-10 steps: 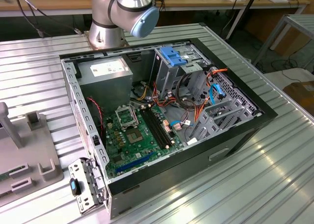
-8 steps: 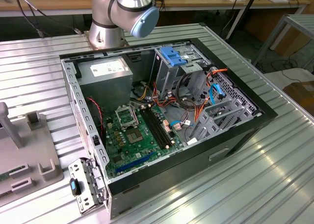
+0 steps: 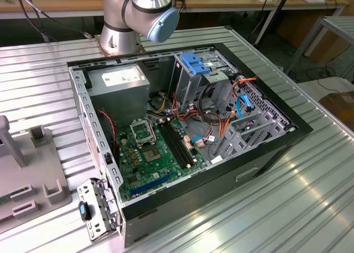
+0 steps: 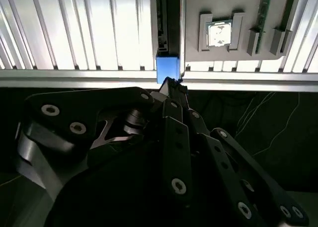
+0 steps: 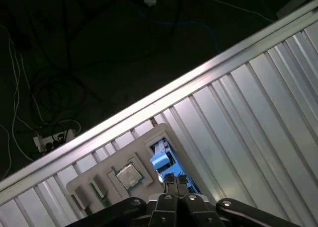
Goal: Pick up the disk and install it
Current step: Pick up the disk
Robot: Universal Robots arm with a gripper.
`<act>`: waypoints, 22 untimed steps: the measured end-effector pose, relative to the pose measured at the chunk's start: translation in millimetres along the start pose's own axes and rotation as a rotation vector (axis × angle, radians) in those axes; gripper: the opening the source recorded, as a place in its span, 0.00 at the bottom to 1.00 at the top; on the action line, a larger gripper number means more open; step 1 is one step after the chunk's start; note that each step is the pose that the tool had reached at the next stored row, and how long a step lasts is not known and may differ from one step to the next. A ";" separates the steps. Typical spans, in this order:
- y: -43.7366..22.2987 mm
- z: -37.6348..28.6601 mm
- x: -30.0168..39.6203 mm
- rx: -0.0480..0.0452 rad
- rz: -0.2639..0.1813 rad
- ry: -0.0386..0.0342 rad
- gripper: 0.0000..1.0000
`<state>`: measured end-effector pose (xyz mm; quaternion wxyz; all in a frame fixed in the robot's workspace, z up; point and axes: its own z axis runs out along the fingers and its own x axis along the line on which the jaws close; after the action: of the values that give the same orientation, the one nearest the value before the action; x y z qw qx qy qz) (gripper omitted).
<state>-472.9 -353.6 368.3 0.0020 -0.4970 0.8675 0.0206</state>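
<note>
The disk (image 4: 167, 23) stands on edge in a slot of a grey parts holder, seen as a thin dark strip with a bright blue end (image 4: 167, 68). It sits at one end of the holder (image 4: 194, 3). My gripper (image 4: 172, 85) has its tip right at that blue end. In the first wrist view the disk's blue end (image 5: 160, 160) shows just past the gripper (image 5: 174, 179). Whether the tip touches the disk I cannot tell. The open computer case (image 3: 188, 125) lies on its side in the exterior view, and inside it stands a tall metal drive cage (image 3: 194, 76) with a light-blue latch.
The grey holder carries a processor chip (image 4: 219, 33) and memory sticks (image 4: 266, 13). The table edge (image 4: 99, 77) runs close to the gripper, with dark floor and cables beyond. Inside the case are the green motherboard (image 3: 149, 153) and loose orange and blue cables (image 3: 238, 106). The arm's base (image 3: 133, 20) stands behind the case.
</note>
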 end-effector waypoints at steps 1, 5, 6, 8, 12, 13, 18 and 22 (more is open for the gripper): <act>0.0 0.0 0.0 0.0000 0.000 0.0000 0.11; 0.0 0.0 0.0 0.0000 -0.004 0.0001 0.11; 0.0 0.1 0.0 -0.0001 -0.009 0.0002 0.11; -0.1 0.1 -0.1 -0.0010 -0.045 0.0014 0.11; -0.1 0.2 0.0 -0.0039 -0.164 0.0055 0.11; -0.1 0.2 0.0 -0.0045 -0.189 0.0064 0.11; -0.1 0.3 0.0 -0.0078 -0.329 0.0110 0.11; -0.1 0.6 0.0 -0.0111 -0.468 0.0157 0.11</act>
<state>-472.7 -353.6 367.7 -0.0028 -0.6846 0.7286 0.0205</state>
